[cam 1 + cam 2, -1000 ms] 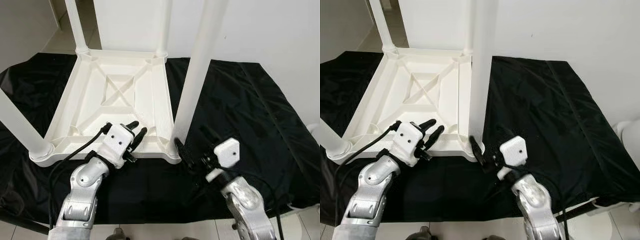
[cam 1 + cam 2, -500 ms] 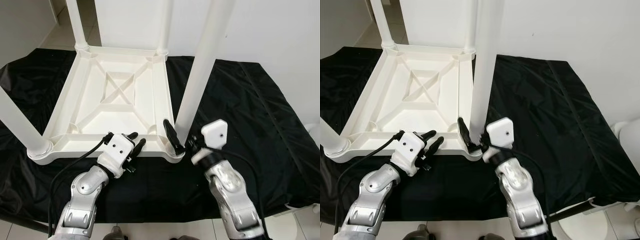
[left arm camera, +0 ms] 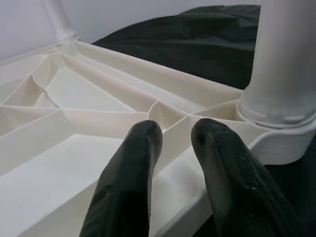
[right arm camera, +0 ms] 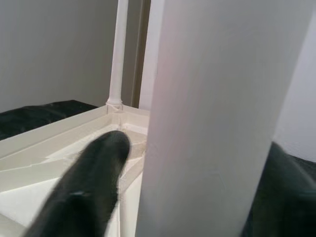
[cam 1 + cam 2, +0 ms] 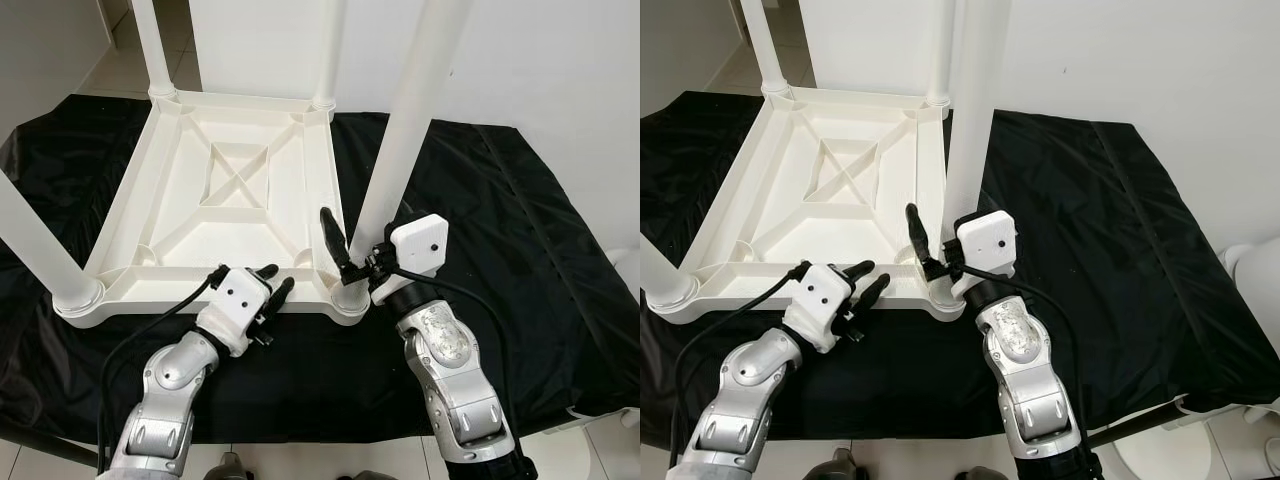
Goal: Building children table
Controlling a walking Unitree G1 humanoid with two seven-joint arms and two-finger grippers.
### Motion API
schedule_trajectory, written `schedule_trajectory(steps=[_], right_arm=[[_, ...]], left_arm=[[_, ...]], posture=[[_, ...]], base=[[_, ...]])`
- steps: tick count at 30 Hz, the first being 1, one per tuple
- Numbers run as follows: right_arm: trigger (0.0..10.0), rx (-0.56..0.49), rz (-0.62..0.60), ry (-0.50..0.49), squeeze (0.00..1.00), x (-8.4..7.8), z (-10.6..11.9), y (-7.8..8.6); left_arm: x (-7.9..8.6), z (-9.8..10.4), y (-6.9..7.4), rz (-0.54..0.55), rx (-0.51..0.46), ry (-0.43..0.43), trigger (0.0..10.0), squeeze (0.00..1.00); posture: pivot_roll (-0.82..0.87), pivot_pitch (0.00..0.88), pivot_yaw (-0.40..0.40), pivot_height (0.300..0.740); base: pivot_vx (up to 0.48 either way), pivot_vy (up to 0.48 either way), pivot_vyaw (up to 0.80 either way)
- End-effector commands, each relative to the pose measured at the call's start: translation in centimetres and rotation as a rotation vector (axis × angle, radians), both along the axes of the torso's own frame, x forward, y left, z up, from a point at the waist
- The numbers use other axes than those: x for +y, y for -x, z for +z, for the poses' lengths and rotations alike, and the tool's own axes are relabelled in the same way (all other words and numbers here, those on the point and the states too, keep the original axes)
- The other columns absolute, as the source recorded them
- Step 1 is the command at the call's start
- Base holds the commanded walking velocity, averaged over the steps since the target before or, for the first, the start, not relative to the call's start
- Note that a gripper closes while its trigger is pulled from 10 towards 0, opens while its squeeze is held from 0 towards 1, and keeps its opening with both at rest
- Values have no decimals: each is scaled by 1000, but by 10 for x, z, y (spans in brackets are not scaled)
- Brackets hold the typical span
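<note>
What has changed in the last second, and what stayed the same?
The right gripper moved up a little at the near right table leg, its open fingers now around the leg's base. The left gripper drew back slightly, still at the near edge of the upturned table, which stayed put.

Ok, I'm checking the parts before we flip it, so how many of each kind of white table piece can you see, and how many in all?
Upside-down tabletop: 1
Legs standing in its corner sockets: 4 (far left, far right, near left, near right)
Total: 5 white pieces, all on the black sheet.
</note>
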State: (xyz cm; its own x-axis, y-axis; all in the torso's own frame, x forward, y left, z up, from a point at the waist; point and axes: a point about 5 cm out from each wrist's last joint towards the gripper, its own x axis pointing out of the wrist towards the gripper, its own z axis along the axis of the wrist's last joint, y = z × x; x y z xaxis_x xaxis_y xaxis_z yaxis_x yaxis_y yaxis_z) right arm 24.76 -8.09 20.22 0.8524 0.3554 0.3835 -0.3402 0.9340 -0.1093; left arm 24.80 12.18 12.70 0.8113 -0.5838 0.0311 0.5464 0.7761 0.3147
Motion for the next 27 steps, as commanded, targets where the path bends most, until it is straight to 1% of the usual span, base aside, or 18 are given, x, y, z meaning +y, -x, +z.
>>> schedule_trajectory(steps=[1, 3, 4, 5, 7, 9, 11, 13, 14, 16, 22, 27], right_arm=[[0, -4, -16, -6, 0, -2, 4, 0], [0, 2, -17, -5, 0, -2, 3, 0], [10000, 22, -28, -2, 0, -2, 1, -1], [10000, 37, -42, -1, 0, -3, -2, -1], [10000, 37, -42, -1, 0, -3, -2, -1], [10000, 68, -83, 12, 0, -5, -7, -3], [10000, 68, -83, 12, 0, -5, -7, -3], [10000, 106, -141, 32, 0, -5, -12, -6], [10000, 106, -141, 32, 0, -5, -12, -6], [10000, 132, -172, 36, 0, -4, -16, -7], [10000, 153, -185, 39, 0, -4, -18, -9], [10000, 155, -191, 29, 0, -5, -18, -9]], left_arm=[[-2, 2, 1, 17, -5, 26, 10000, 0], [-4, 3, 2, 7, -3, 35, 10000, 0], [-6, 6, 3, -10, -3, 49, 10000, 0], [-9, 8, 4, -25, -3, 65, 10000, 0], [-9, 8, 4, -25, -3, 65, 10000, 0], [-13, 14, 4, -43, -4, 92, 10000, 0], [-13, 14, 4, -43, -4, 92, 10000, 0], [-19, 20, 5, -82, 5, 111, 10000, 0], [-19, 20, 5, -82, 5, 111, 10000, 0], [-24, 24, 7, -117, 12, 129, 10000, 0], [-28, 31, 9, -161, 9, 146, 10000, 0], [-27, 36, 8, -163, 4, 163, 10000, 0]], posture=[[114, 19, -83, 740], [114, 19, -83, 740], [114, 22, -81, 740], [113, 26, -82, 740], [113, 26, -82, 740], [113, 32, -81, 740], [113, 32, -81, 740], [114, 35, -81, 740], [114, 35, -81, 740], [114, 38, -79, 740], [114, 43, -76, 740], [114, 44, -77, 740]], base=[[0, 0, 0], [0, 0, 0], [0, 0, 0], [0, 0, 0], [0, 0, 0], [0, 0, 0], [0, 0, 0], [0, 0, 0], [0, 0, 0], [0, 0, 0], [0, 0, 0], [0, 0, 0]])
